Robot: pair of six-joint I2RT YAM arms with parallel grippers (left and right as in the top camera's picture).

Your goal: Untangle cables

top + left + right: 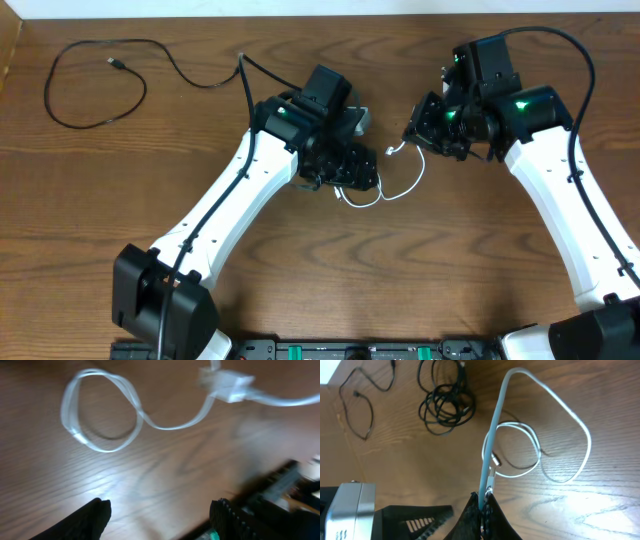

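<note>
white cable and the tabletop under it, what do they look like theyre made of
The thin white cable looks like smooth, slightly glossy plastic or rubber sheathing: it bends in soft loops and catches light. The brown tabletop looks like wood or wood-look laminate: grain lines and a soft sheen show, but not which.

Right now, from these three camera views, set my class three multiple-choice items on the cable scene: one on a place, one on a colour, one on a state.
1. In the overhead view, where does the spread-out black cable lie?
A. top left
B. between the two arms
C. bottom right

2. What colour is the pinched cable in the right gripper?
A. black
B. white
C. red

3. How is the left gripper?
A. shut on a black cable
B. shut on a plug
C. open, holding nothing

Answers:
1 A, its wide loop sits alone up there.
2 B, a white cord rises from the closed gripper.
3 C, only bare wood shows between its fingers.
</note>
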